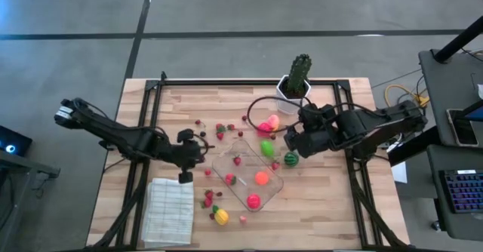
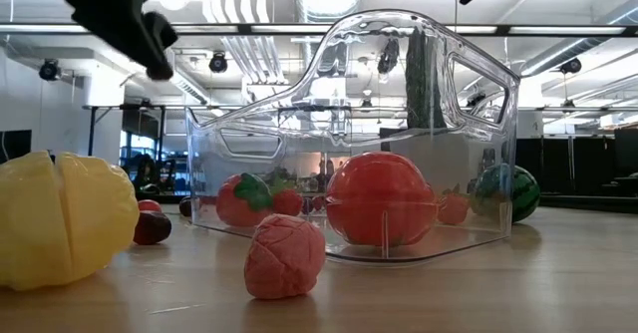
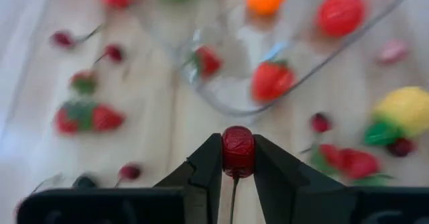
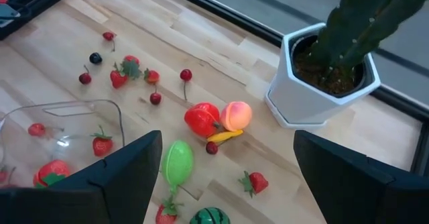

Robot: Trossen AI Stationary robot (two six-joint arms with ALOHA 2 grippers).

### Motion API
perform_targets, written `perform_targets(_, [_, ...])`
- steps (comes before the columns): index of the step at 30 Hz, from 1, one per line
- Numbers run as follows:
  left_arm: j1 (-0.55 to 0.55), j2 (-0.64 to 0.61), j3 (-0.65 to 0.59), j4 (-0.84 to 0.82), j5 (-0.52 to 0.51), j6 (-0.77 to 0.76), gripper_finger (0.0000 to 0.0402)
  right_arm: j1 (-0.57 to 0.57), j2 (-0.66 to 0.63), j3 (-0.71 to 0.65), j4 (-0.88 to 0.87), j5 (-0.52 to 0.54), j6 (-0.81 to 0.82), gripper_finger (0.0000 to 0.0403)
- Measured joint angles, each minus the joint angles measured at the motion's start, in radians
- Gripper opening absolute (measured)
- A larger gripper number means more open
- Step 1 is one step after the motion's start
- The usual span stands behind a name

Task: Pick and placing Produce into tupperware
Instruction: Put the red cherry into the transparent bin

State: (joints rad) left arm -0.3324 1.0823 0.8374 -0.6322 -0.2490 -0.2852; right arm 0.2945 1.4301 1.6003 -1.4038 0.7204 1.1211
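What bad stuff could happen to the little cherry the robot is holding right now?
The left gripper pinches the red cherry only at its fingertips, so it might slip out. The tupperware already has a few fruits in it, so a dropped cherry might bounce back out. Loose strawberries lie near the rim and could get knocked.

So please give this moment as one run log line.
left gripper: shut on small dark red cherry, beside clear plastic tupperware | right gripper: open, empty, near white-potted cactus

Yellow fruit cut off at low view's edge, cactus top cropped, cherry stem visible between fingers
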Motion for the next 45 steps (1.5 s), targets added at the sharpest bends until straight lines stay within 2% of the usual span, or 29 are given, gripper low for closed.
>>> perform_targets(8, [0.008, 0.160, 0.059, 0.191, 0.023, 0.163, 0.0057, -0.014, -0.022, 0.000, -0.002, -0.014, -0.069, 0.0329])
perform_targets(11, [0.023, 0.214, 0.101, 0.214, 0.027, 0.213, 0.0066, -0.014, -0.027, 0.000, -0.006, -0.018, -0.088, 0.0329])
perform_targets(18, [0.059, 0.253, 0.123, 0.225, 0.055, 0.163, 0.0128, -0.014, -0.055, 0.000, -0.051, -0.024, -0.104, 0.0329])
perform_targets(22, [0.072, 0.255, 0.121, 0.258, 0.047, 0.206, 0.0170, -0.014, -0.077, -0.002, -0.075, -0.021, -0.103, 0.0329])
perform_targets(26, [0.080, 0.238, 0.121, 0.233, 0.007, 0.181, 0.0182, -0.014, -0.102, -0.020, -0.077, -0.016, -0.100, 0.0329])
perform_targets(32, [0.079, 0.137, 0.119, 0.014, -0.025, -0.012, 0.0145, -0.020, -0.142, -0.070, -0.061, -0.012, -0.076, 0.0329])
perform_targets(36, [0.079, -0.006, 0.105, -0.038, -0.045, -0.049, 0.0106, -0.001, -0.186, -0.075, 0.049, 0.017, -0.240, 0.0329])
perform_targets(38, [0.082, -0.088, 0.083, -0.027, -0.053, -0.051, 0.0091, 0.019, -0.209, -0.093, 0.084, 0.097, -0.373, 0.0329])
perform_targets(40, [0.087, -0.165, 0.050, 0.016, -0.075, -0.059, 0.0082, 0.033, -0.234, -0.132, 0.079, 0.189, -0.435, 0.0328])
perform_targets(42, [0.089, -0.241, -0.012, 0.091, -0.090, -0.099, 0.0080, 0.031, -0.268, -0.189, 0.078, 0.192, -0.416, 0.0327])
perform_targets(45, [0.089, -0.337, -0.144, 0.243, -0.098, -0.136, 0.0080, 0.016, -0.333, -0.306, 0.101, 0.122, -0.298, 0.0327])
